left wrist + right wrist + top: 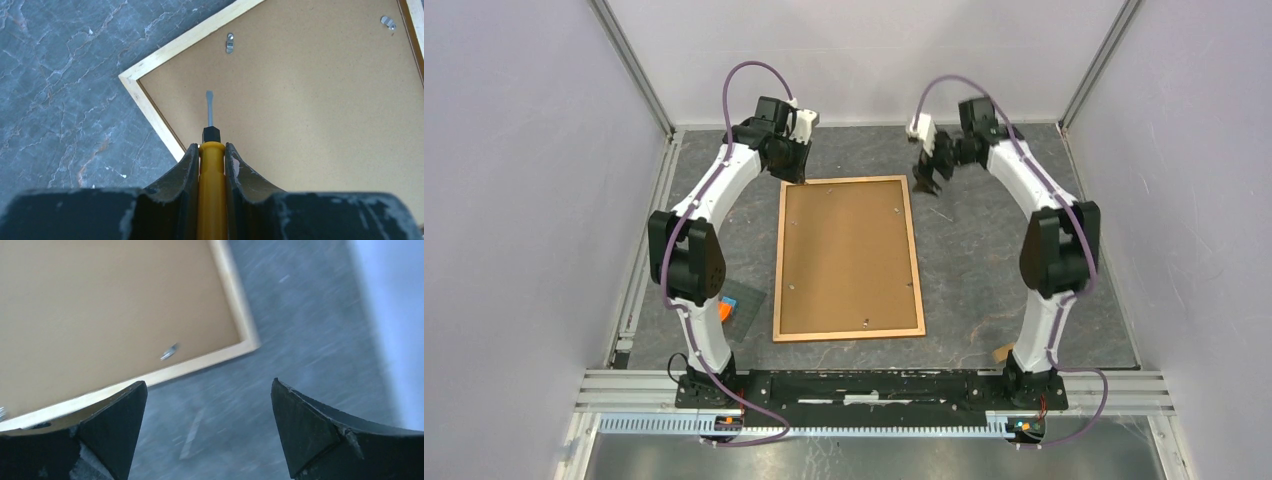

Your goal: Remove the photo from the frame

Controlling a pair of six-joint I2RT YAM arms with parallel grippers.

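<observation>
The frame [848,258] lies face down mid-table, its brown fibreboard back up with small metal clips [229,42]. The photo is hidden under the backing. My left gripper [212,150] is shut on a yellow-handled screwdriver [211,190]. Its grey blade [209,107] points over the backing at the frame's far left corner [786,183], short of a clip. My right gripper [207,390] is open and empty, hovering just off the frame's far right corner [910,180]. The frame's border [200,365] and one clip [169,352] show in the right wrist view, which is blurred.
A small grey plate with an orange block [729,310] lies by the left arm's base. A small brown scrap [1002,352] lies near the right arm's base. Grey walls and metal rails enclose the table on three sides.
</observation>
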